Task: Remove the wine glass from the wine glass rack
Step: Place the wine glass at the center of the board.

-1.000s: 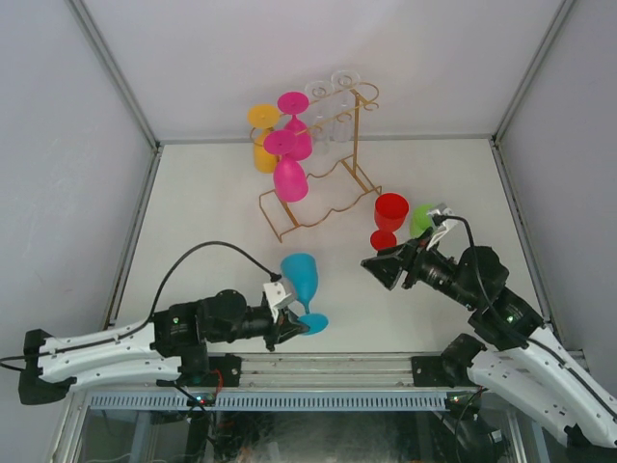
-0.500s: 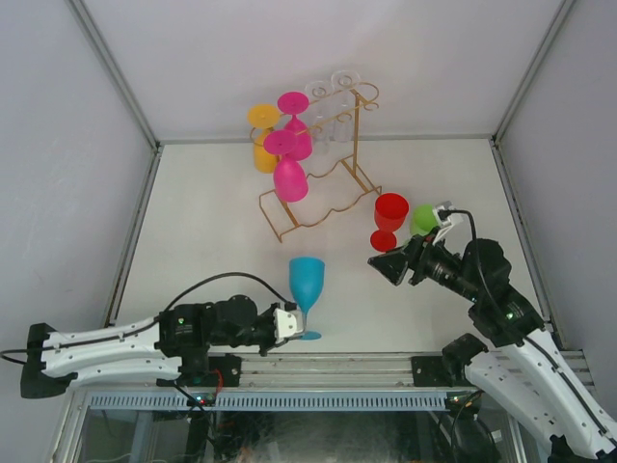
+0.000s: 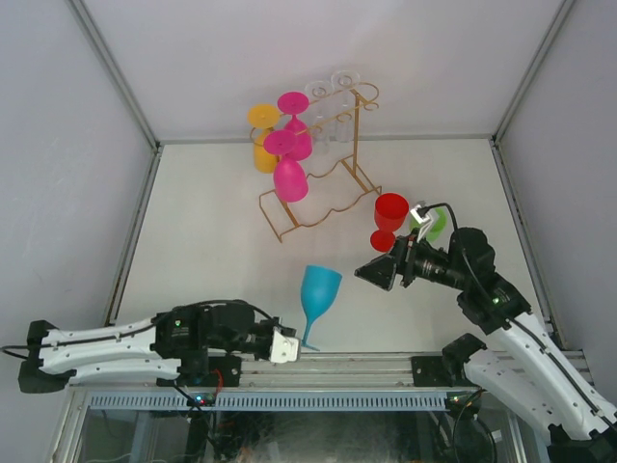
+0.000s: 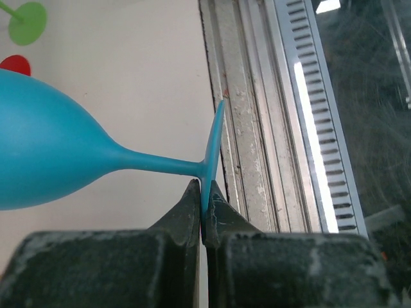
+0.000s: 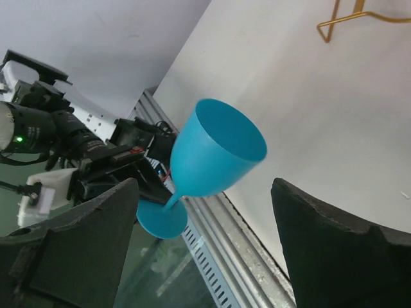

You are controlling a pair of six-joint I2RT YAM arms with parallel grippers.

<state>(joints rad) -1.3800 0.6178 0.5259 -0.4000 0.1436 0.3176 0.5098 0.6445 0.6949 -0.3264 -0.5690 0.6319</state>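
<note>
The blue glass [image 3: 320, 289] is already off the rack [image 3: 356, 145] and well away from it. It sits low over the near edge of the worktop [image 3: 212, 222], leaning, with its bowl tipped up and toward the right arm. The left end effector [image 4: 202, 192] is clamped on the thin rim of the glass's foot and on nothing else. The wrist view shows that foot standing almost on edge beside the metal rail at the worktop's border. The right end effector [image 3: 374, 273] has its jaws wide apart and empty, facing the blue bowl with a clear gap on either side.

The step in hand looks like putting this glass down, or passing it across — the pictures don't settle which. Either way the hold is a pinch on a slim disc, so the glass could pivot in it. It is best to move slowly and avoid any quick wrist roll.

- **To set it down:** first carry it inward off the rail, turn the foot flat to the surface, lower until the whole foot rests, and only then part the jaws.
- **To hand it over:** the right side should close around the bowl or stem before the left lets go.

Keep clear of the red glass [image 3: 390, 210] and the green glass [image 3: 429, 224] standing close behind the right arm — a nudge there would topple them. Pink [image 3: 289, 178] and yellow [image 3: 262, 154] glasses hang on the rack.
</note>
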